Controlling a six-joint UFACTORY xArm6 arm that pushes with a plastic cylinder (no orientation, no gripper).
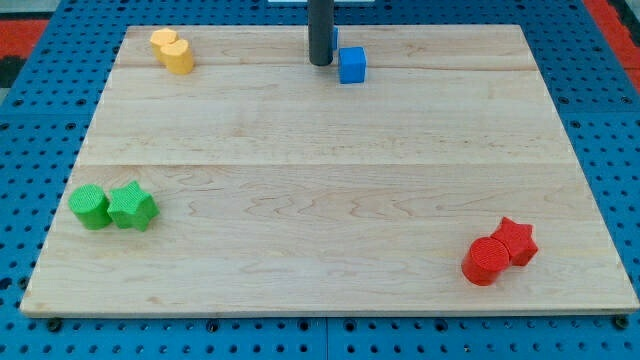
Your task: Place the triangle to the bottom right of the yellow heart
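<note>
The triangle cannot be clearly made out. The only candidate is a blue sliver (pixel 337 38) peeping out just right of the rod at the view's top, mostly hidden behind it, so its shape cannot be confirmed. If that is the triangle, it is well apart from the yellow heart, with bare wood between them.

The desk (pixel 330 200) is a pale wooden board with its blocks pushed out toward the edges, which leaves the middle free for sliding. The dark rod (pixel 320 30) comes down at the top centre. There is no claw on this arm, so nothing is apart, together or clamped; it can only push.

My tip (pixel 320 63) rests on the wood just left of the blue cube (pixel 351 64), near it but seemingly not touching. It is also just below and left of the blue sliver.

At the bottom right the red circle (pixel 485 261) and red star (pixel 515 241) touch. At the left the green circle (pixel 91 206) and green star (pixel 132 206) touch too. The yellow heart (pixel 172 50) sits touching a yellow hexagon in the top left corner.

I judge the task barely begun. My tip is on the heart's side of the blue pieces, so it probably has to get round to their right before pushing anything left.
</note>
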